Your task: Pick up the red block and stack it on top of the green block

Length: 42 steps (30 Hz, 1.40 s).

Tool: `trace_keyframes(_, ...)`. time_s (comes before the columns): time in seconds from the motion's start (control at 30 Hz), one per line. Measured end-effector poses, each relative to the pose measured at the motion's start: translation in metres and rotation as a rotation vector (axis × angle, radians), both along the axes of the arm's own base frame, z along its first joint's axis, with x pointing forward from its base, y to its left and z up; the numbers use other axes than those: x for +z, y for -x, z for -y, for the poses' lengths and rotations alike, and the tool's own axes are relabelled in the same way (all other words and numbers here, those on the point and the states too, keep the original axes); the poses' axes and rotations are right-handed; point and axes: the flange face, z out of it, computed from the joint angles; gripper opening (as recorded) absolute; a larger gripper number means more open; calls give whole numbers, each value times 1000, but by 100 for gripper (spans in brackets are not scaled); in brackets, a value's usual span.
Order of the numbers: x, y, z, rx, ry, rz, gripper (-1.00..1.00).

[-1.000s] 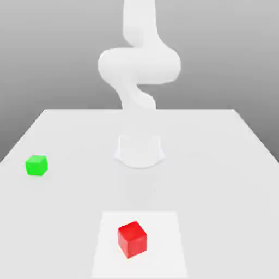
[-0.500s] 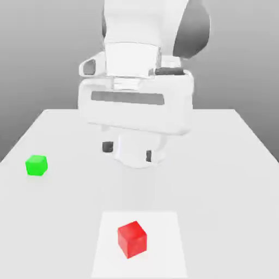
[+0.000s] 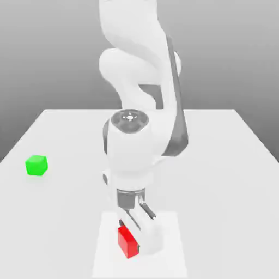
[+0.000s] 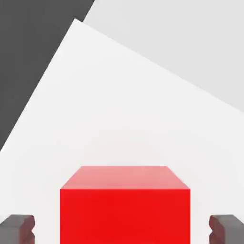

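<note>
Nearest to you, low in the centre of the exterior view, sits the red block: one small cube with flat, matte faces and crisp edges. It rests on a square white patch that is slightly brighter than the rest of the surface, and the arm's hand covers its side toward the exterior view's right. In the hand view you see the same red block close up, its side face paler than the saturated top face. The two dark grey fingers stand one on each side of it. A strip of white shows between each finger and the cube, so they are released, straddling the block without touching it.

Above the block in the exterior view, the white Panda arm bends steeply down. Its links are smooth and rounded, with a grey band along the side toward the exterior view's right and a round cap on the joint facing you.

Farther back, at the middle left of the frame, you have one green block, a small cube well apart from the red one. Both rest on the plain, pale grey tabletop, against a grey backdrop.
</note>
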Motion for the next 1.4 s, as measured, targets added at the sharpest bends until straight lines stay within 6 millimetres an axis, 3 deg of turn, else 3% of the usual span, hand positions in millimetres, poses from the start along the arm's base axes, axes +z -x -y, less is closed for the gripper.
trace_keyframes(0.17,1,0,0,0,0,1,-100)
trace_keyframes(0.33,49,-1,0,-1,1,1,-100)
trace_keyframes(0.37,57,1,9,-31,4,1,-100)
trace_keyframes(0.43,67,13,61,-195,18,1,-100)
trace_keyframes(0.5,73,34,118,-387,31,0,-100)
trace_keyframes(0.63,84,92,207,-755,48,-1,-100)
trace_keyframes(0.8,95,178,279,-1178,49,0,-100)
trace_keyframes(0.93,99,259,315,-1524,31,0,-100)
trace_keyframes(1.03,98,318,329,-1768,7,1,-100)
trace_keyframes(1.1,87,330,331,-1819,-2,4,-100)
trace_keyframes(1.27,48,333,332,-1833,-5,4,-100)
trace_keyframes(1.3,39,333,331,-1834,-3,3,100)
trace_keyframes(1.4,39,333,331,-1834,-3,3,100)
